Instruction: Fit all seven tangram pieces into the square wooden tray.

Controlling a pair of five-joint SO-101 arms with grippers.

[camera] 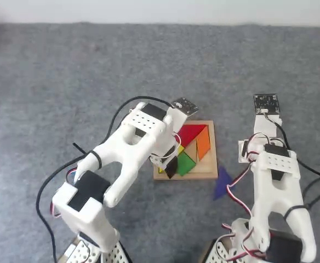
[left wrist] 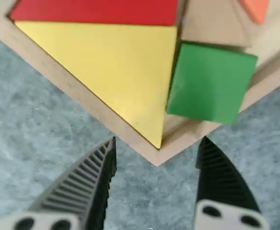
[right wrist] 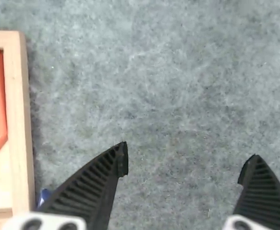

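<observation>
The square wooden tray [camera: 198, 175] lies near the middle of the high view on the grey desk [camera: 94, 71]. It is already partly filled. I can see a red triangle [camera: 190, 134] and an orange piece [camera: 203, 143] toward its upper right, and a yellow triangle [left wrist: 116, 67] and a green square [left wrist: 209, 81] toward its lower left. How many pieces are under the left arm I cannot tell. One blue piece [camera: 222, 183] is outside on the desk, just beside the tray's lower right corner. The left end effector [left wrist: 158, 141] hangs over the lower left corner of the tray, released, its jaws spread and nothing between them. The right end effector [right wrist: 188, 154] is over bare desk to the right of the tray, also released and empty. I think the step now is for the left arm to adjust the pieces already in the tray; the blue piece is to be fetched after that, and the right arm is better placed for it. The piece is thin and flat, so the jaws should come straight down and close across two opposite edges, not across a point. The piece should be turned to match the bare wood beside the green square before it is lowered. The left arm should leave the tray before then, so the two arms do not meet.
</observation>
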